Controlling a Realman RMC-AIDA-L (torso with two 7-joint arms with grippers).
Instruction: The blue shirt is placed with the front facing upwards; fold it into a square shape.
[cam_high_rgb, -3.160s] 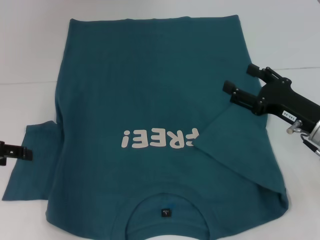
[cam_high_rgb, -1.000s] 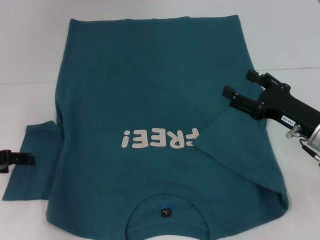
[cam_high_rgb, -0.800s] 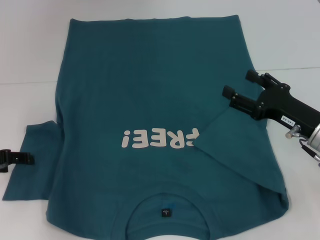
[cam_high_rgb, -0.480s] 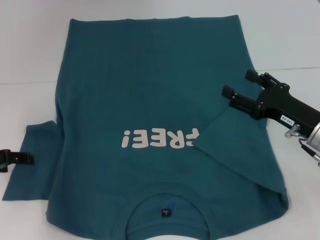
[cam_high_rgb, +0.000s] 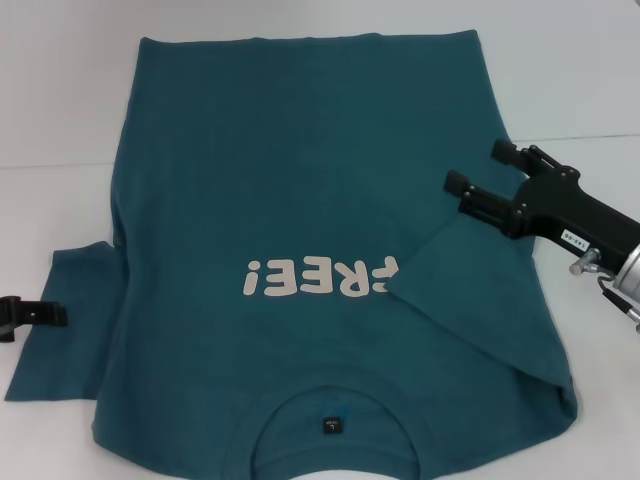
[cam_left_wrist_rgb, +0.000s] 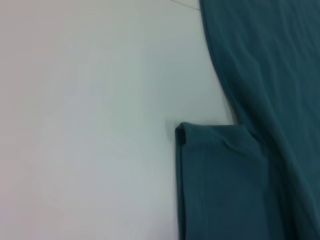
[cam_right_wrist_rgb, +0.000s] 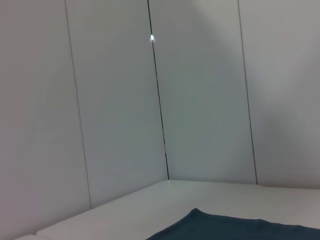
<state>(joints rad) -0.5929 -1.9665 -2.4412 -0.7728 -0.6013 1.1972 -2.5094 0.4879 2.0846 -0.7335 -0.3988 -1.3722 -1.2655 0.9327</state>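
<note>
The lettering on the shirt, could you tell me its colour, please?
White, on the teal-blue shirt; the lettering shows best in the head view.

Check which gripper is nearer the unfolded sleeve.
Left. The left gripper sits at the outer edge of the flat sleeve on the blue shirt. The right gripper is open across the shirt, above its far side beside the folded-in sleeve.
</note>
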